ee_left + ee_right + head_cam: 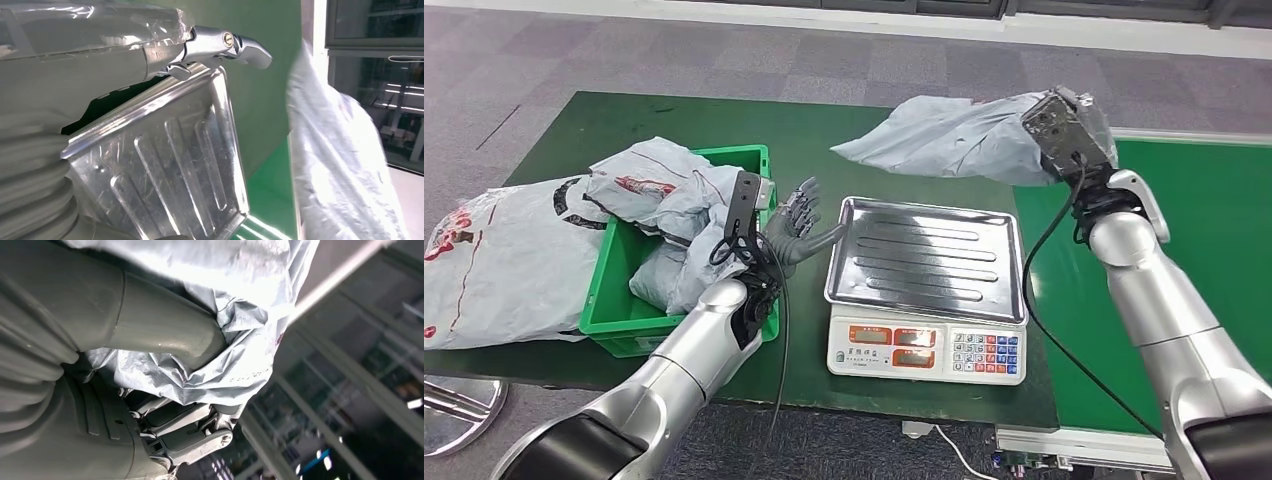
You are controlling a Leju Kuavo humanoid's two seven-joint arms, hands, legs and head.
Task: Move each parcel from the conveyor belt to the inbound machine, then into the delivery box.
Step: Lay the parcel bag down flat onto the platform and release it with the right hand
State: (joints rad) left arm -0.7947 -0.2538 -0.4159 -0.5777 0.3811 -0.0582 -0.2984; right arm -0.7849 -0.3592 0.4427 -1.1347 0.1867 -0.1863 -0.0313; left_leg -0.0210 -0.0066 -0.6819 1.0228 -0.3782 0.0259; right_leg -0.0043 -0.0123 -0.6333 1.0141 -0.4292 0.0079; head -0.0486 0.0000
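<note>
While right hand (1064,140) grips crumpled grey plastic parcel (944,135) aloft above steel scale tray (924,255), left hand (799,225) spread, empty, beside green plastic crate (609,295) heaped with grey parcels (669,200).

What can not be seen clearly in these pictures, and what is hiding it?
- Scale displays, head view: digits too small to read.
- Green crate interior, head view: covered by piled parcels.
- Right hand, right wrist view: fingers partly wrapped in the grey parcel it holds.
- Large white bag, head view: cut off by the left edge.
</note>
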